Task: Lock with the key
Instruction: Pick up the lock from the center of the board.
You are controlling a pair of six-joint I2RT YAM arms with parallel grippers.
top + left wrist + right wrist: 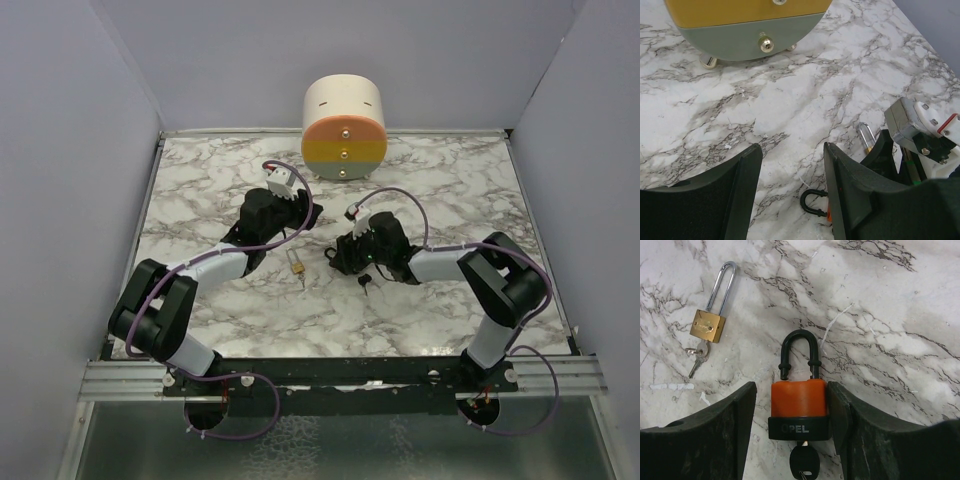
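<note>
Standing at the back of the veined marble table (470, 190) in the top view is a rounded cream cabinet (343, 125) with orange, yellow and green drawer fronts. The left arm (215, 265) is reaching in from the near left, and the right arm (440, 265) is folding in from the right, so both wrists are crowding the table's centre. A brass padlock (296, 266) is lying flat between them. The key (365, 285), a small black bunch, is lying just on the near side of the right wrist.

From the left wrist, the left end effector (792, 150) is hovering with its matte black fingers moderately apart and mostly bare marble showing between them. The cabinet's green drawer and round brass knob are filling the top edge. The black shackle of an orange padlock (803, 202) is peeking out beside one finger, and the right arm's housing is crowding the right edge.

From the right wrist, the right end effector (792, 385) is straddling the orange padlock without clamping it. The finger on the view's right is touching the glossy body, while the other is standing off with marble showing in the gap. The key's black head is sitting tight against the lock's black base. The brass padlock, with its long silvery shackle, is lying apart at upper left, with small silvery keys (696, 354) touching its base.
</note>
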